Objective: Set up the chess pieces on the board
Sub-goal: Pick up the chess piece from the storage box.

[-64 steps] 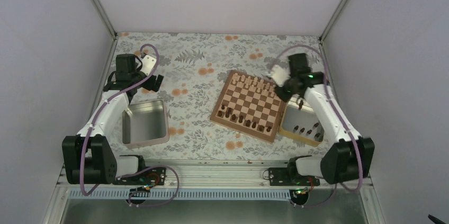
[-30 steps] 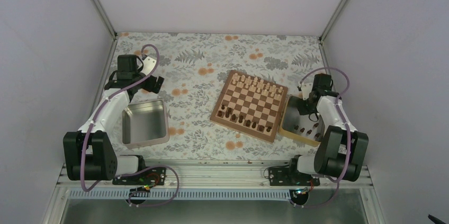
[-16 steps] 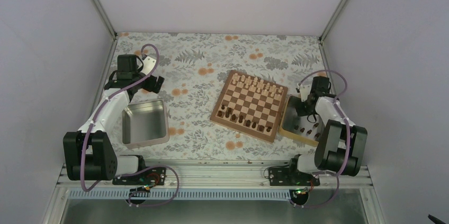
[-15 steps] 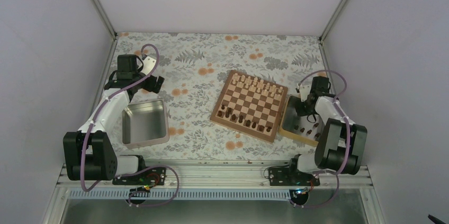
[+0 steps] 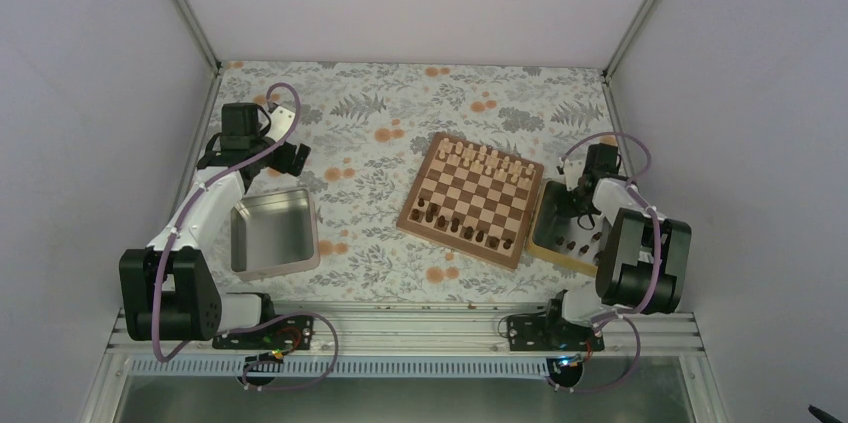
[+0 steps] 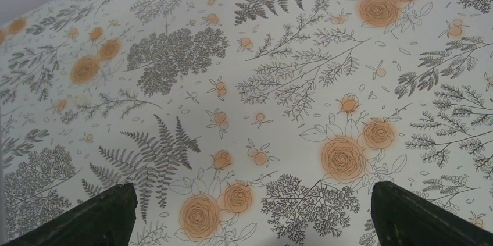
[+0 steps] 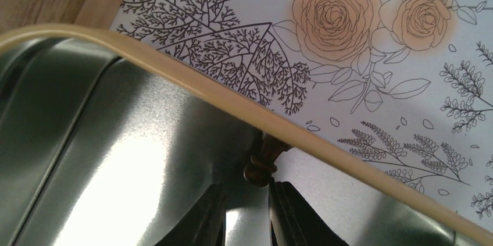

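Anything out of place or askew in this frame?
The board sits skewed, rotated against the table edges. Its dark pawn row has gaps; several chess pieces lie in the tray beside it. Nothing looks spilled or damaged.

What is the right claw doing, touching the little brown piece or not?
Cannot tell. In the right wrist view the right gripper has its tips right beside the dark chess piece, but neither a gap nor contact shows plainly.
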Robot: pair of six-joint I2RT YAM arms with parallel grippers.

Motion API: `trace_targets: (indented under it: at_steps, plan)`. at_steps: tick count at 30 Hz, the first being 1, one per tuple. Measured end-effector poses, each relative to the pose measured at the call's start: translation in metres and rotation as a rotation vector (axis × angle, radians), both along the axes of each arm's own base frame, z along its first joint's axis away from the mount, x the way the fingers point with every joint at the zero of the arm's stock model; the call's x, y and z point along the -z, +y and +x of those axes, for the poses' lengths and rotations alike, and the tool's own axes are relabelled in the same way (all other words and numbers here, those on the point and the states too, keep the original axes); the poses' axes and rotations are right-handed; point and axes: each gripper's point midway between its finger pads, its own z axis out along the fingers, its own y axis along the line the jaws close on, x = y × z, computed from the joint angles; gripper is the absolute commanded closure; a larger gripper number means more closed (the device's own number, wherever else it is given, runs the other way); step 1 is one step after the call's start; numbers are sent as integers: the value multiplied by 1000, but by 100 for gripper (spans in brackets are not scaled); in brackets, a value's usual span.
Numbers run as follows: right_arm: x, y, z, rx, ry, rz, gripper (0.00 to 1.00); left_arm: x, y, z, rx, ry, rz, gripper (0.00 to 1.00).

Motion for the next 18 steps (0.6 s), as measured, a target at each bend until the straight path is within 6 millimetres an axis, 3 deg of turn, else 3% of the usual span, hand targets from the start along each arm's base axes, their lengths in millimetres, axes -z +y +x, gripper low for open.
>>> trace_targets:
  at_steps: [18]
  plan:
    - [10, -7, 11, 6, -8, -27, 83, -1, -4, -1, 17, 0, -16, 0]
